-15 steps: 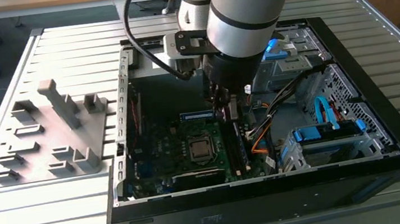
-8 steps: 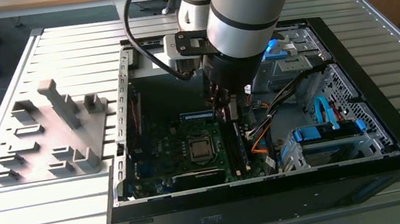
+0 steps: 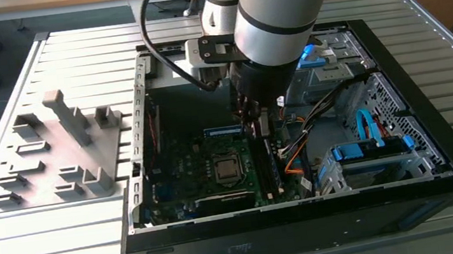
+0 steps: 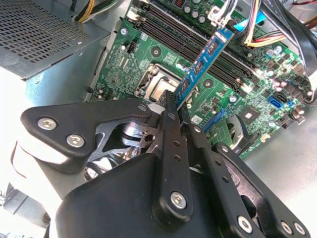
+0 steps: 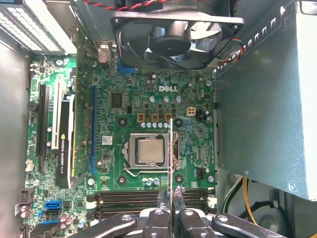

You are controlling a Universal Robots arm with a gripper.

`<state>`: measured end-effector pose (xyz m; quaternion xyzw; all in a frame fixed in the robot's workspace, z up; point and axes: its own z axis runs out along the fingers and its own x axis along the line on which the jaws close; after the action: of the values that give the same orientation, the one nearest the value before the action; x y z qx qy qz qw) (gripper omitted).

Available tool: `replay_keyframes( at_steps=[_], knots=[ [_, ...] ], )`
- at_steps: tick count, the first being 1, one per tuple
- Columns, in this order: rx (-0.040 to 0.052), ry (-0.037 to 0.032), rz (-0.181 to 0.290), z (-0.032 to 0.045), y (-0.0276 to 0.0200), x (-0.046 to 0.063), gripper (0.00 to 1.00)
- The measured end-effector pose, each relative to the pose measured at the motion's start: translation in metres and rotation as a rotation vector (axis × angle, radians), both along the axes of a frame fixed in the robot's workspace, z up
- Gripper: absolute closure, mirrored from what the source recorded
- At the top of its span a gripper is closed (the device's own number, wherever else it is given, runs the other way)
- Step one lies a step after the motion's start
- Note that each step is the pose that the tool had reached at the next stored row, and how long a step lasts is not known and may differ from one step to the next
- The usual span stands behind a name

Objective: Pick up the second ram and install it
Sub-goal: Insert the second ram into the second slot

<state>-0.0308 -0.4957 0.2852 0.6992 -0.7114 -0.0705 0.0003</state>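
While over the motherboard [image 4: 124,69], pincer [image 4: 174,106] tight on the second ram [image 4: 203,64]; stick near the black slots [image 5: 129,198]

Green motherboard [image 5: 148,99]; second ram [image 4: 203,65] label blue and white (fingers [image 4: 173,134] black).

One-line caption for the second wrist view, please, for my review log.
Gripper shut on the second ram, holding it by one end over the black memory slots of the motherboard.
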Motion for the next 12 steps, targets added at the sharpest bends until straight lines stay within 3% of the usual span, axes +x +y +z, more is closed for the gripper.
replay_keyframes(
  at_steps=[3,12],
  knots=[
    [0.0,0.0,-0.023,-0.0001,-0.0001,0.0,0.86],
    [0.0,0.0001,-0.183,-0.001,0.0,0.0,0.86]
  ],
)
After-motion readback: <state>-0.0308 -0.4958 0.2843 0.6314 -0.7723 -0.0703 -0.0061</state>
